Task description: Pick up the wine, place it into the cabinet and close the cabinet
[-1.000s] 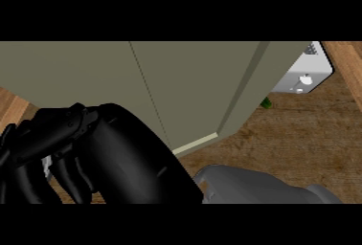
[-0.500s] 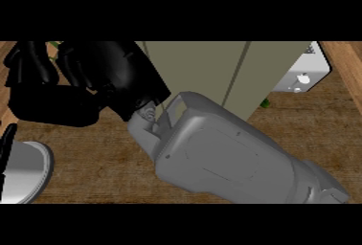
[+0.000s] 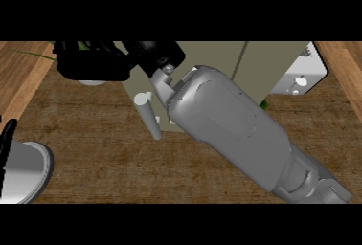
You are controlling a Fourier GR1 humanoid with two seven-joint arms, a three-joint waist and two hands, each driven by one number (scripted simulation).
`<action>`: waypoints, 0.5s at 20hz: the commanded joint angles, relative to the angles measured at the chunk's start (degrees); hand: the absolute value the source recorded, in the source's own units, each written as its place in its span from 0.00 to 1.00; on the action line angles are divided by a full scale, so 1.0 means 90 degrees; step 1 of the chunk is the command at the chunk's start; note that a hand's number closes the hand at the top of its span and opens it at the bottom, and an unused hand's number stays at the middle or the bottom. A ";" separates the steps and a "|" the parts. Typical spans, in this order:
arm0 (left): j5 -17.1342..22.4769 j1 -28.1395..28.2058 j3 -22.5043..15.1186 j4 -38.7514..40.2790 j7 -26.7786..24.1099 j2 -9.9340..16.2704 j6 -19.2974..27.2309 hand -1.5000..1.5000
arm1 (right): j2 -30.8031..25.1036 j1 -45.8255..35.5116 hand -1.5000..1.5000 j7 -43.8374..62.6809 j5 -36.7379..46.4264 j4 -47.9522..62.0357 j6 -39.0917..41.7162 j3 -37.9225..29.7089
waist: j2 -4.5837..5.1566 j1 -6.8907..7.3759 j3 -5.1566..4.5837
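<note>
Nearest the lower edge of the head view, the grey forearm [image 3: 247, 139] of the right arm now stretches diagonally up and to the left across the brown wooden desk [image 3: 106, 143], much further extended than half a second ago, when it filled the middle of the view. Over at the left edge, a grey round, rimmed object and a thin black finger [image 3: 7, 139] show; whether that left robot hand is released or clenched cannot be told. Beyond the forearm's wrist, a pale grey cylindrical handle [image 3: 150, 117] stands against the beige cabinet door [image 3: 212, 57], which was not visible a moment before. Farthest off, the black right robot hand [image 3: 106, 60] has travelled up to the top left, beside the cabinet's front, with its fingers curled in a clench; what, if anything, they enclose is hidden. The wine itself shows nowhere in view, so its place cannot be stated. Judging by the reach toward the cabinet, the arm is likely carrying out the placing or door-closing step, though which one remains uncertain.
</note>
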 commanded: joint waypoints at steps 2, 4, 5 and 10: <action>0.0017 -0.0105 0.0069 0.0079 0.0117 -0.0058 -0.0028 0.00 | -0.0438 0.0189 1.00 -0.0602 0.0033 0.0987 0.0357 -0.0500 | 0.0181 -0.0051 0.0067; -0.0114 -0.0195 -0.0096 0.0072 0.0120 -0.0138 0.0062 0.00 | -0.0539 0.0147 1.00 -0.0630 0.0222 0.1107 0.0268 -0.0468 | 0.0185 -0.0083 0.0065; 0.0088 -0.0052 0.0091 -0.0326 0.0356 0.0087 -0.0001 0.00 | -0.0557 0.0174 1.00 -0.0779 0.0244 0.1255 0.0366 -0.0461 | 0.0176 0.0030 0.0069; -0.0204 -0.0063 -0.0163 -0.0182 0.0087 -0.0227 0.0072 0.00 | -0.0777 0.0243 1.00 -0.1017 0.0397 0.1350 0.0460 -0.0486 | 0.0179 -0.0022 0.0068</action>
